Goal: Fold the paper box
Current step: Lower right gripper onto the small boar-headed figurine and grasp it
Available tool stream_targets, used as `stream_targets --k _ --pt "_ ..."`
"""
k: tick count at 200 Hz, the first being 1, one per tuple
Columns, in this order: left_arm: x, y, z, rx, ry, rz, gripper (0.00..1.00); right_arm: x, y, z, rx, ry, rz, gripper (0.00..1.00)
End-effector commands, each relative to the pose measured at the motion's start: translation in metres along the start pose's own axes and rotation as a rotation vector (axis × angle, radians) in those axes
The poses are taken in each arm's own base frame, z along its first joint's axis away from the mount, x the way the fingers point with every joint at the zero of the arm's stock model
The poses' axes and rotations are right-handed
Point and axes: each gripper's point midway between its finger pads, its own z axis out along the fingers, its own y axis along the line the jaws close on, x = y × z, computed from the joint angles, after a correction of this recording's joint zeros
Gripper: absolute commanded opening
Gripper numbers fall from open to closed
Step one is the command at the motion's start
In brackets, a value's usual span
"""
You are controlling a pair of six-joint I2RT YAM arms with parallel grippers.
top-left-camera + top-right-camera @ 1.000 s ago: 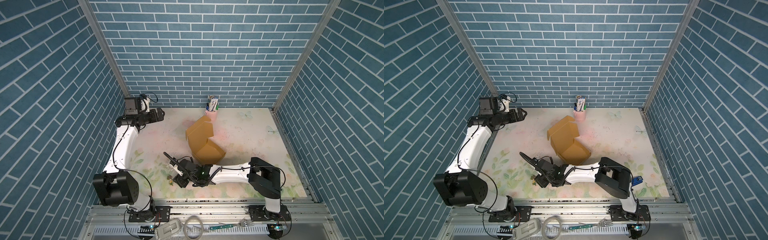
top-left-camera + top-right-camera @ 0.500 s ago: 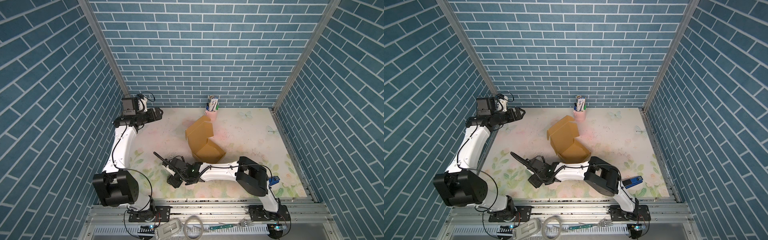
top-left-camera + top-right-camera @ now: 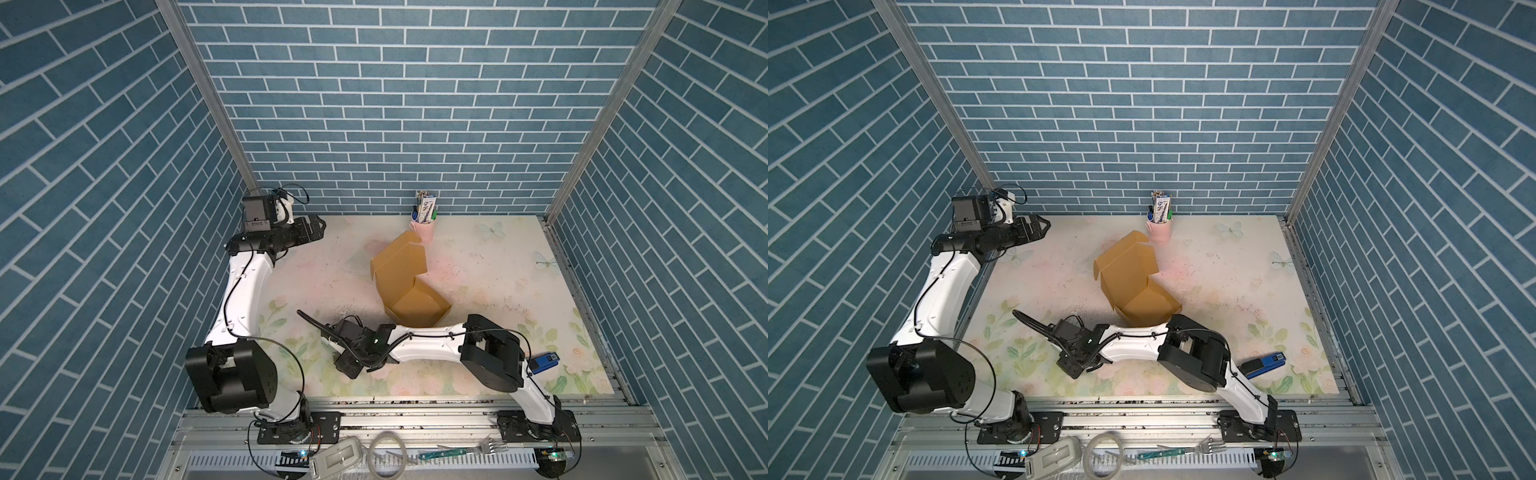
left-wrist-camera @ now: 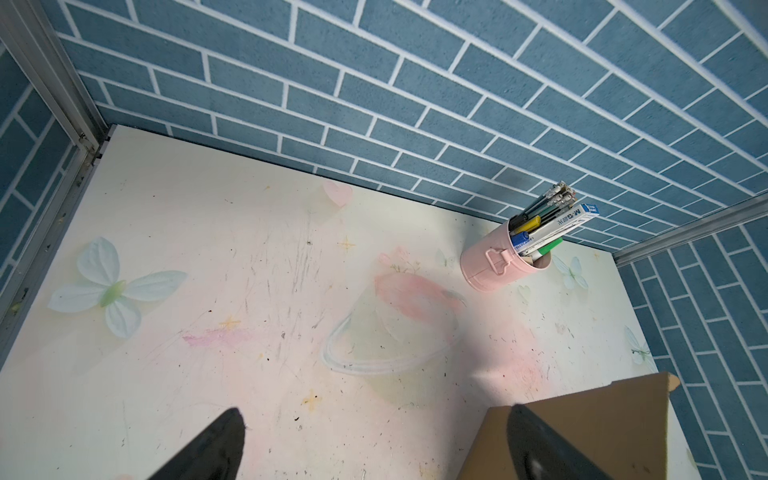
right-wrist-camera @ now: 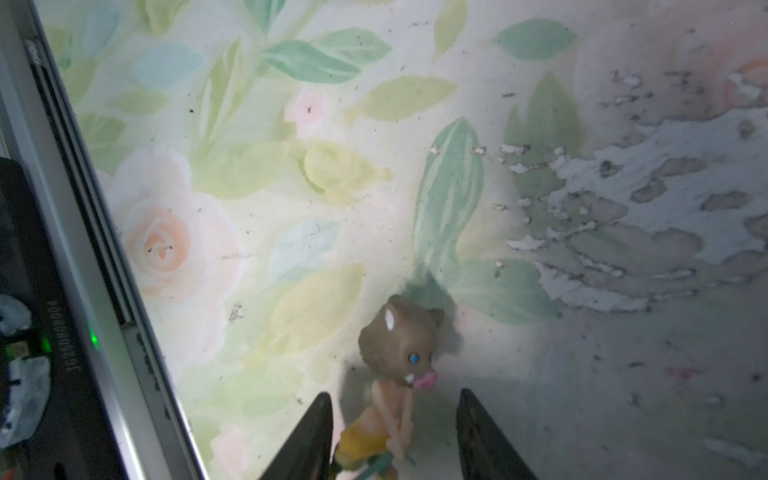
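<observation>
A brown cardboard paper box (image 3: 409, 286) sits in the middle of the table with the pale flower print (image 3: 498, 266), and I see it in both top views (image 3: 1133, 284). Its bottom part is a little tub with its walls standing up, open on top. Its big lid flap sticks up and leans toward the back. The tip of the flap is near a round pink cup full of pens (image 3: 424, 229), which stands by the blue brick wall (image 3: 395, 104).

The left gripper (image 3: 318, 226) hangs in the air over the back left corner of the table, well away from the box. Its two black fingers are spread very wide, and nothing is between them. The left wrist view shows the gripper (image 4: 374, 415) over the bare table. A corner of the box (image 4: 590, 419) is behind one finger, and the pink cup (image 4: 492, 266) is farther off.

The right arm lies low across the front of the table, just in front of the box. The right gripper (image 3: 348, 368) is down by the table, to the left of the box and not touching it. In the right wrist view its fingers (image 5: 320, 419) are partly apart. One is on each side of a small toy figure with a brown pig head and yellow pants (image 5: 399, 345). One finger is right beside the pants. The other has a gap, so the toy is not pinched.

A blue stapler (image 3: 544, 361) lies near the right arm's base.
</observation>
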Motion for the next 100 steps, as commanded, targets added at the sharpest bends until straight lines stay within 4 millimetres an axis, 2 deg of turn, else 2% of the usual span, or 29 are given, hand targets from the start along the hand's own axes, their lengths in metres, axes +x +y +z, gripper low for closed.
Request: stream_targets --k 1,83,100 --pt "0.0 0.001 -0.001 0.007 -0.005 -0.004 1.0 0.013 -0.004 0.005 0.031 0.06 -0.045 0.48" --pt "0.001 0.001 0.001 0.011 -0.001 -0.007 1.0 0.008 -0.002 0.016 0.021 0.067 -0.079 0.46" --pt "0.002 0.002 0.001 0.01 0.0 -0.005 0.99 0.008 -0.002 0.019 0.02 0.075 -0.084 0.42"
